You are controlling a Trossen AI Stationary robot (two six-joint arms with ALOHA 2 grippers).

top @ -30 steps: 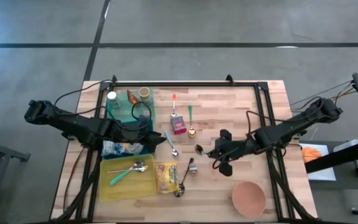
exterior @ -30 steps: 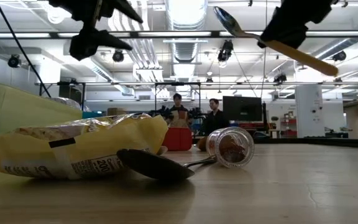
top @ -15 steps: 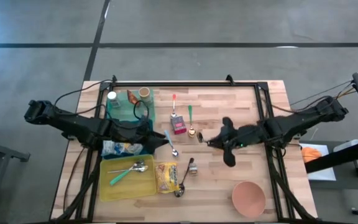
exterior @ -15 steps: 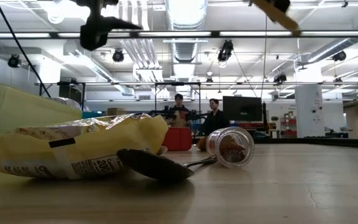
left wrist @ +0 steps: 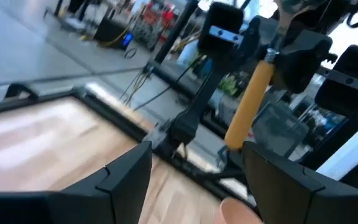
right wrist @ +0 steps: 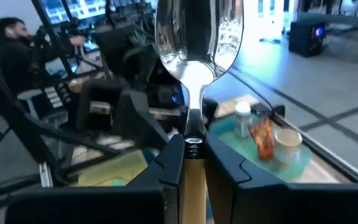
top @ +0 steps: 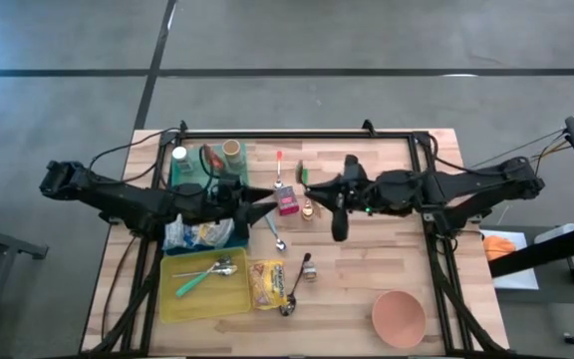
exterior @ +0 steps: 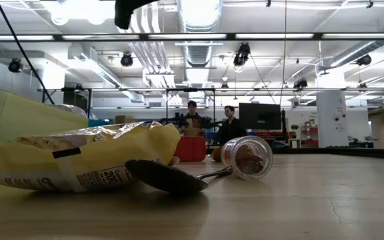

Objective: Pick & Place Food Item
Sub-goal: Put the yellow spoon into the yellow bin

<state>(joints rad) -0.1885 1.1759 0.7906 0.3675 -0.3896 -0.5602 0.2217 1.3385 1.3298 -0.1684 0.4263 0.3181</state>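
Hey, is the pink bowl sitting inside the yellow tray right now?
No, the pink bowl stands on bare wood at the table's near right corner, well apart from the yellow tray on the left side.

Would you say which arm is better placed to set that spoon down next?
The right: its hand is already shut on the spoon, above the table's middle. The left hand is open and holds nothing.
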